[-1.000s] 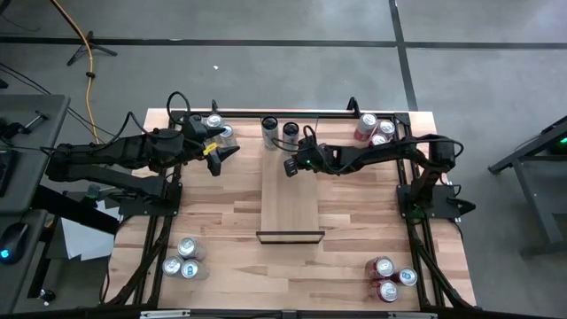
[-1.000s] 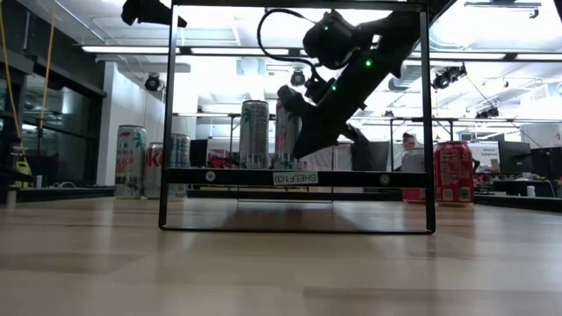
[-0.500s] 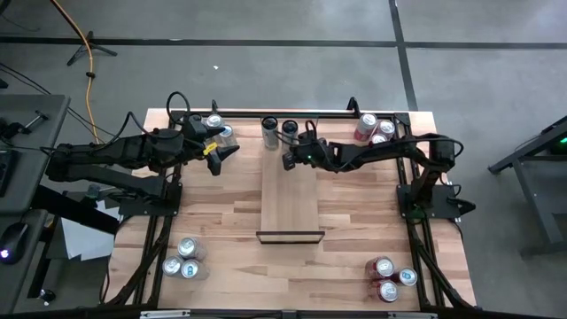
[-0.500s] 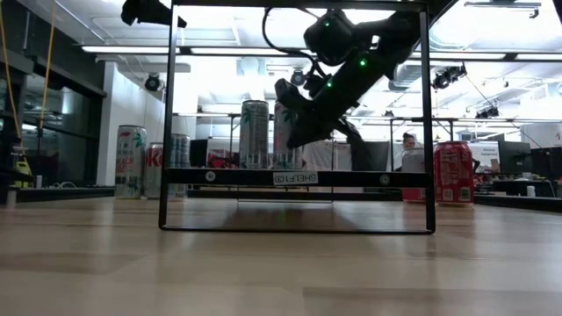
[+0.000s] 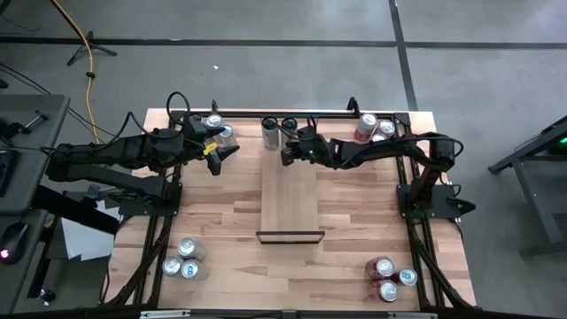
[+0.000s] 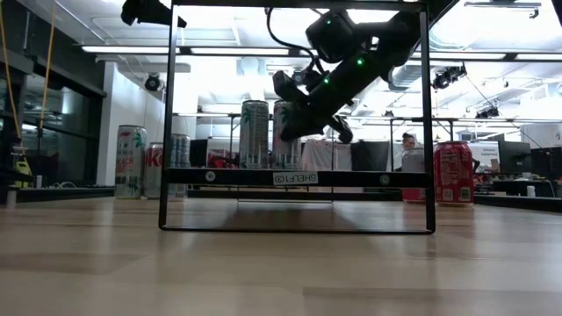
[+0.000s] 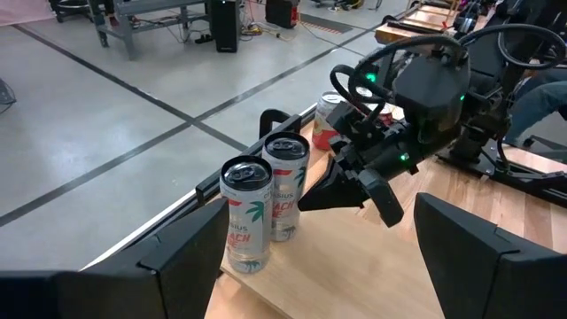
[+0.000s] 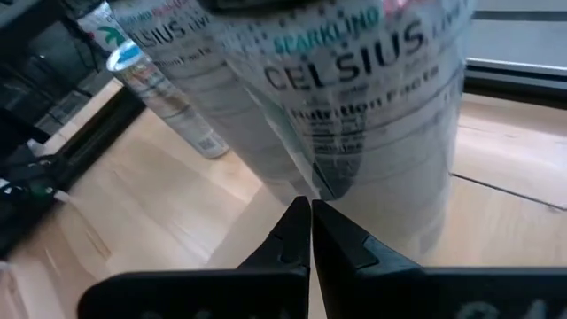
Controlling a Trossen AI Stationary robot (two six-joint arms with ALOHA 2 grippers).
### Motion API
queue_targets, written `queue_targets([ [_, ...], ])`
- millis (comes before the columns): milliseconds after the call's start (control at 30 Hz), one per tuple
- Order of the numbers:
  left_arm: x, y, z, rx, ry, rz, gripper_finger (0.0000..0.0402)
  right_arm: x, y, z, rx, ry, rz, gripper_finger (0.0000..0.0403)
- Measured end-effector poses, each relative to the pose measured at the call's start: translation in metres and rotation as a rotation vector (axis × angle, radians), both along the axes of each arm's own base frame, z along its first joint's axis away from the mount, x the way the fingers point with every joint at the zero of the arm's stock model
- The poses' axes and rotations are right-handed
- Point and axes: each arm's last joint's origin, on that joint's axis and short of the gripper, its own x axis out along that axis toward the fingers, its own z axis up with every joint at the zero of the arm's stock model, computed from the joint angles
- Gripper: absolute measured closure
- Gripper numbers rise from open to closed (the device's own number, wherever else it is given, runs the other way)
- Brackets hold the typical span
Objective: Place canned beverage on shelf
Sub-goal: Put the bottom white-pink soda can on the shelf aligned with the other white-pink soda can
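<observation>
We have two tall slim cans standing side by side at the far end of the shelf (image 5: 291, 190), the left can (image 5: 269, 130) and the right can (image 5: 290, 127) touching or nearly so. Our right gripper (image 5: 287, 156) sits just in front of the right can with its fingers pressed together, gripping nothing; in its wrist view the closed tips point straight at the can's printed wall. Our left gripper (image 5: 221, 151) waits with its fingers spread wide and empty, near a cluster of cans (image 5: 215, 124) at the table's far left corner. We judge a can like this to be smooth and slippery, stiff if full but easily dented at the thin wall, and top-heavy enough to tip from a nudge, so the mid-body is the place to hold. The neighbouring can crowds any grip, and more red cans (image 5: 370, 128) stand beside the right arm.
</observation>
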Motion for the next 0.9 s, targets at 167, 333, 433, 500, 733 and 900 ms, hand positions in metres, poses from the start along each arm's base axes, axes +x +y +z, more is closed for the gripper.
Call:
queue_targets([
  [167,0.0,0.0,0.0,0.0,0.003,0.0,0.0102,0.001,0.001,0.0,-0.019,0.014,0.047,0.0403],
  [333,0.0,0.0,0.0,0.0,0.005,0.0,0.0102,-0.007,0.006,0.005,-0.017,0.108,0.159,0.0403],
  [433,0.0,0.0,0.0,0.0,0.005,0.0,0.0102,-0.016,0.007,0.006,-0.014,0.194,0.136,0.0403],
  [500,0.0,0.0,0.0,0.001,0.005,0.0,0.0102,-0.02,0.005,0.005,-0.008,0.224,0.099,0.0403],
  [733,0.0,0.0,0.0,0.0,0.005,0.0,0.0102,-0.02,-0.01,0.006,-0.012,0.164,0.025,0.0403],
  [900,0.0,0.0,0.0,0.001,0.005,0.0,0.0102,-0.018,-0.014,0.009,-0.016,0.126,0.024,0.0403],
])
